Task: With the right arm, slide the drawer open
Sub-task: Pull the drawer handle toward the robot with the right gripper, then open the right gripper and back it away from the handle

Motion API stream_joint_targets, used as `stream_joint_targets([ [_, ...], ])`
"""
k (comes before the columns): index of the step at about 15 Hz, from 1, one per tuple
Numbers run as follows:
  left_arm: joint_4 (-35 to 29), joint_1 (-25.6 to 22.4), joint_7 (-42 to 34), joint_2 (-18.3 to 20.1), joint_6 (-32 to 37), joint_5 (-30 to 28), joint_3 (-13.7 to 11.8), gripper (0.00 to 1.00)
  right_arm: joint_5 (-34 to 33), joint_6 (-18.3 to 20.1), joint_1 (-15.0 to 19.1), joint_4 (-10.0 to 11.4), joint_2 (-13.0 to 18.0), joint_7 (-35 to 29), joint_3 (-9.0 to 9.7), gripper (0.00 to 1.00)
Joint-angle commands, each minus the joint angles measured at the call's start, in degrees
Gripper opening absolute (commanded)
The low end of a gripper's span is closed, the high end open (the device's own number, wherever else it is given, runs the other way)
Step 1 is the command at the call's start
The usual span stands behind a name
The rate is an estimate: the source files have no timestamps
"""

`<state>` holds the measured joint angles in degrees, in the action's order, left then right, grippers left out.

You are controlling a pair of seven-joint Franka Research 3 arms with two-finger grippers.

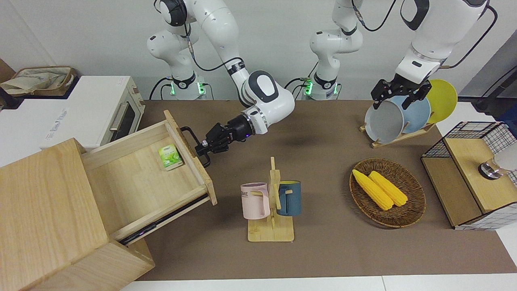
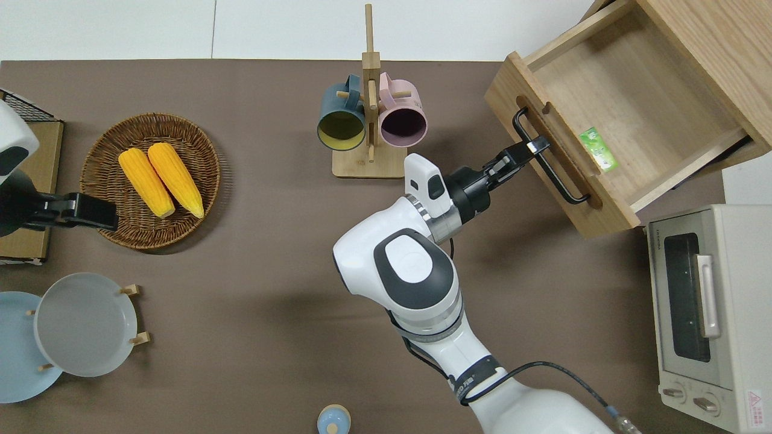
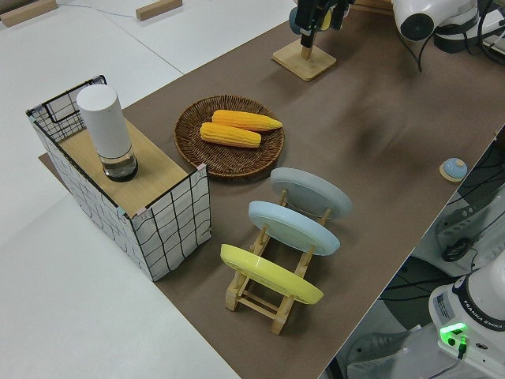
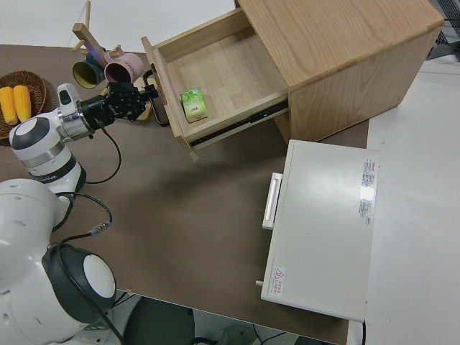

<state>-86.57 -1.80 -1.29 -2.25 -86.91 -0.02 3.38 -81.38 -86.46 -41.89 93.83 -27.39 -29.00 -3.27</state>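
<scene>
Overhead view: drawer (image 2: 627, 114) sits upper right of frame, pulled well out of the cabinet (image 2: 718, 54).
Right gripper (image 2: 534, 146): clamped on the black bar handle (image 2: 546, 163), about mid-bar.
How I'd do it: keep pulling straight along the slides, level, no twisting, or it could bind. Looks nearly fully out, so ease off before the stop.
Drawer looks: wide, shallow, light wood, with a small green packet (image 2: 597, 149) lying just inside the front panel.
Left gripper (image 1: 400, 95): parked, upper right of the front view; its fingers are wide open.
</scene>
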Motion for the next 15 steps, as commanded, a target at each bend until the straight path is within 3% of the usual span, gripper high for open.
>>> stream_joint_targets([
  [1,1.4,-0.31,-0.56,-0.65,1.13,0.98,0.4,0.99,1.4,-0.64,-0.65,-2.25,-1.7,3.34,0.29,0.0],
  [2,1.4,-0.31,-0.56,-0.65,1.13,0.98,0.4,0.99,1.31,-0.64,-0.65,-2.25,-1.7,3.34,0.29,0.041],
  [3,1.49,-0.31,-0.56,-0.65,1.13,0.98,0.4,0.99,1.31,-0.64,-0.65,-2.25,-1.79,3.34,0.29,0.187],
  [4,1.4,-0.31,-0.56,-0.65,1.13,0.98,0.4,0.99,1.23,-0.64,-0.57,-2.25,-1.96,3.16,0.29,0.714],
  [5,1.4,-0.31,-0.56,-0.65,1.13,0.98,0.4,0.99,1.22,-0.64,-0.48,-2.25,-1.96,2.73,0.29,0.981],
  [9,1.49,-0.31,-0.56,-0.65,1.13,0.98,0.4,0.99,1.14,0.06,-0.48,-2.25,-2.75,0.79,0.29,0.983],
  [13,1.4,-0.31,-0.56,-0.65,1.13,0.98,0.4,0.99,2.01,1.47,-0.83,-5.06,-3.37,1.31,0.29,0.983],
  [15,1.4,-0.31,-0.56,-0.65,1.13,0.98,0.4,0.99,5.16,1.91,-1.62,-8.03,-3.37,1.49,0.37,0.983],
])
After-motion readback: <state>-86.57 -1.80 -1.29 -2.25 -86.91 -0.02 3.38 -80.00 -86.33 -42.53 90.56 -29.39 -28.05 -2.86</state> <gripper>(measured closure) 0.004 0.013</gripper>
